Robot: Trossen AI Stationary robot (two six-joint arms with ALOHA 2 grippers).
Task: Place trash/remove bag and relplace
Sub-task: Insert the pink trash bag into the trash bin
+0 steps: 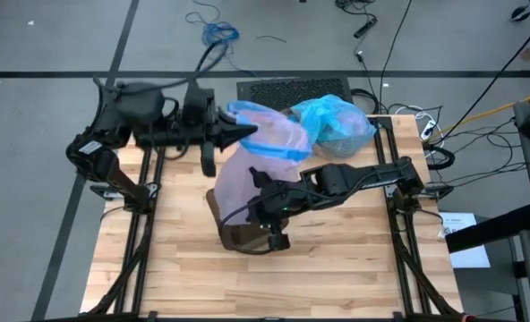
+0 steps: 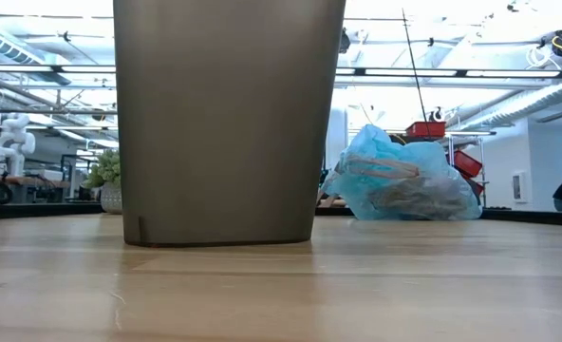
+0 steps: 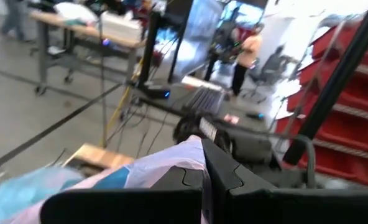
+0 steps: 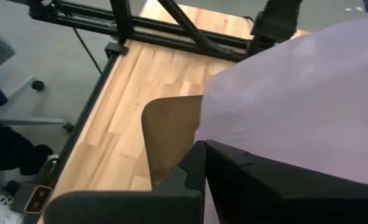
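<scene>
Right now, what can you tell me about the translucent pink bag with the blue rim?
The translucent pink plastic bag with a blue rim band is stretched between both shut grippers: the left gripper holds its far end, the right gripper its lower part. It is held up, fairly smooth and taut, above the brown square bin, partly covering the opening, beside the filled light-blue bag.

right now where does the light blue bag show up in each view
High view: the light-blue bag lies at the table's far edge, right of centre, beside the pink bag.
Low view: right of the brown bin, sitting on the tabletop.
Left wrist view: a blurred blue patch at the lower left corner.
Right wrist view: not in it.
Shared landmark: the brown bin.
</scene>
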